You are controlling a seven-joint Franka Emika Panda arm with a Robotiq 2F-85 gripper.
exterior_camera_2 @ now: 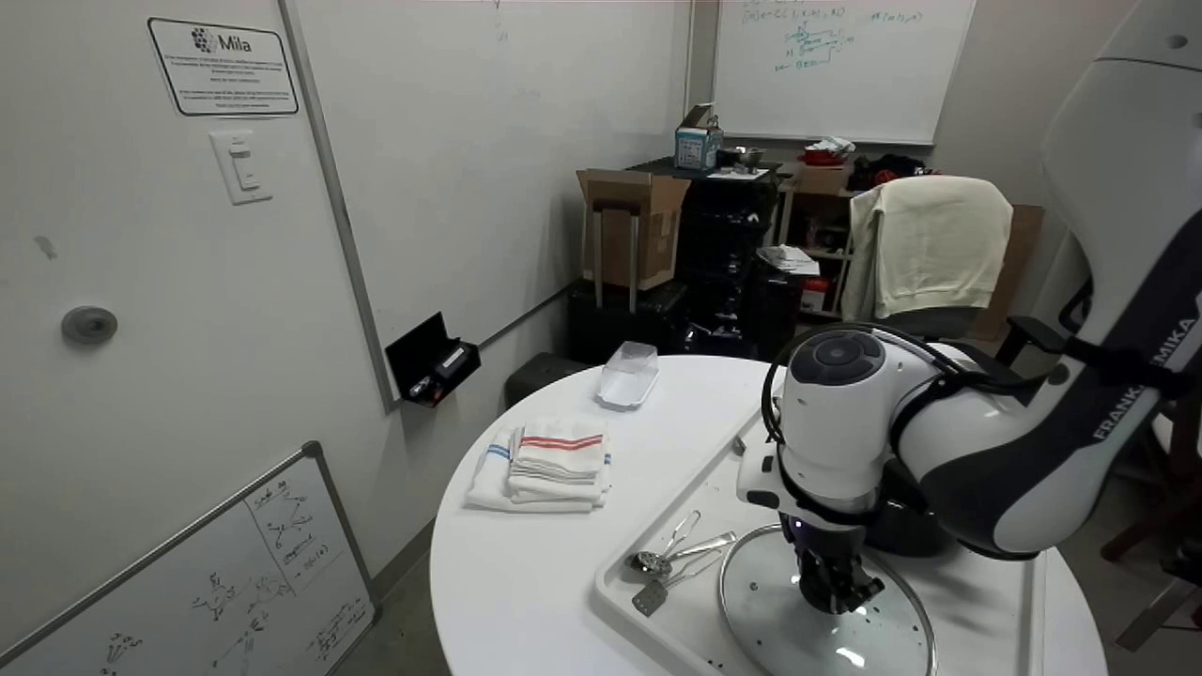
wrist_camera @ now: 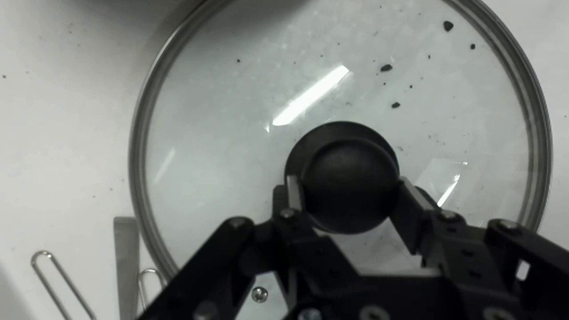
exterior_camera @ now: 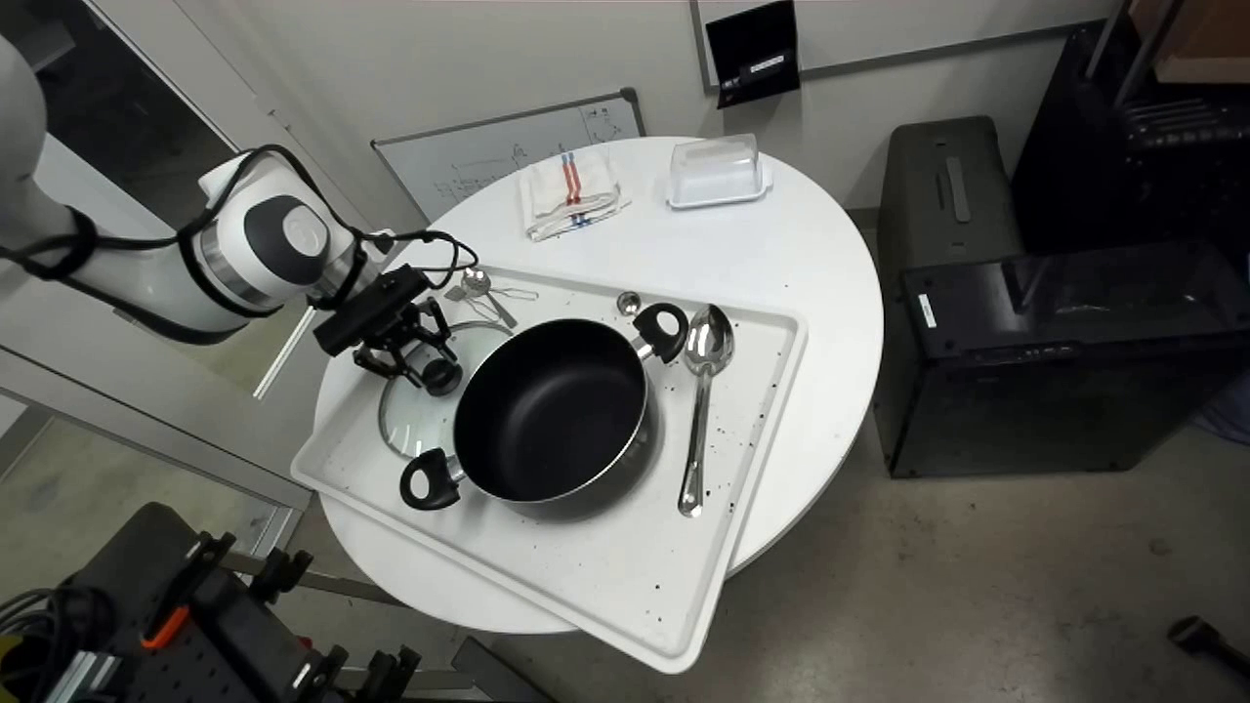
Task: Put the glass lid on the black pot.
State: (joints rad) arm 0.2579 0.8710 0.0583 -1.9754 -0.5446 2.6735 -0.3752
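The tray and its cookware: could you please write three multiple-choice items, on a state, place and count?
1. How does the black pot stand on the tray? A lidded; B upside down; C upright, uncovered.
2. Where is the long spoon? A on the tray; B in the pot; C under the pot.
3. How many handles has the pot? A one; B two; C four.

1 C: its inside shows, the glass lid beside it. 2 A: tray surrounds it. 3 B: a loop each side.

Glass lid [wrist_camera: 340, 104] partly outside wrist view
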